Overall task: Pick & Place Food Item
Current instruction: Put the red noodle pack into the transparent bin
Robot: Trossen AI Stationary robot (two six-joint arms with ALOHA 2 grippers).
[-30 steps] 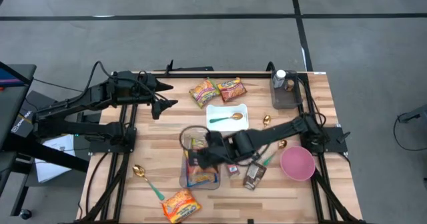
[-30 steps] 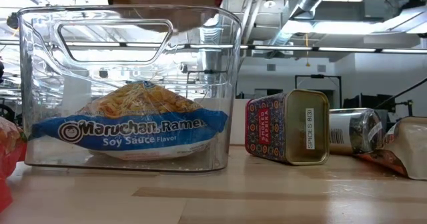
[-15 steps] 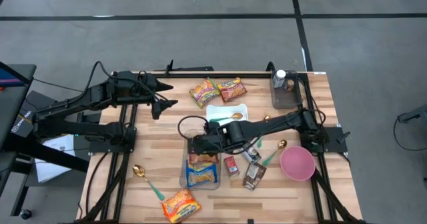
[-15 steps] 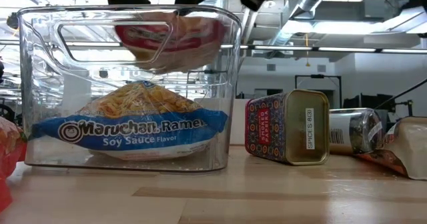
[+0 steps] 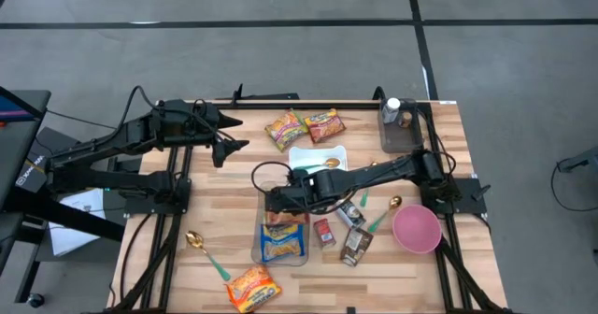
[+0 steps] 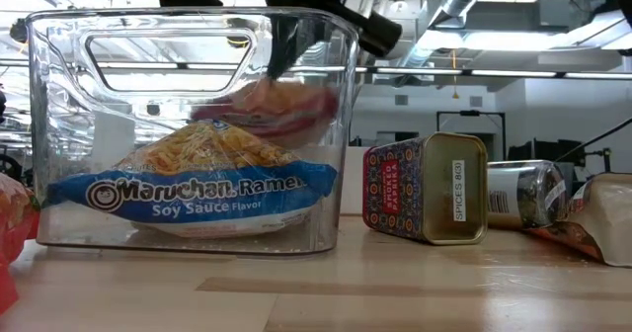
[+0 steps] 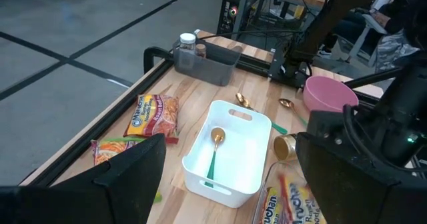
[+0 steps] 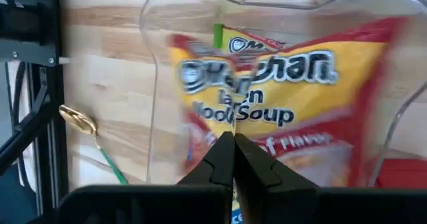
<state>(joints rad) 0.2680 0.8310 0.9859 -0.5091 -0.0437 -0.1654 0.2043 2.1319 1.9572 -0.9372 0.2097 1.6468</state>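
Lower now than a second ago, the red ramen packet [image 6: 265, 110] hangs inside the clear bin [image 6: 341, 124], just above the blue packet [image 6: 188, 194]. Right hand [image 5: 277, 202] pinches its edge, fingers pressed together, to drop it in. Left hand [image 5: 234, 146], spread, waits far left.

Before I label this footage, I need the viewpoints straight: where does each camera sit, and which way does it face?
High view: overhead, straight down; both arms, right gripper over the clear bin.
Low view: table height, level through the bin at the blue ramen pack.
Left wrist view: on the raised left arm, past its open fingers toward the white tray.
Right wrist view: down past its shut fingers, pinching the red ramen pack.
Shared: all views show the bin; high and left wrist share the tray.
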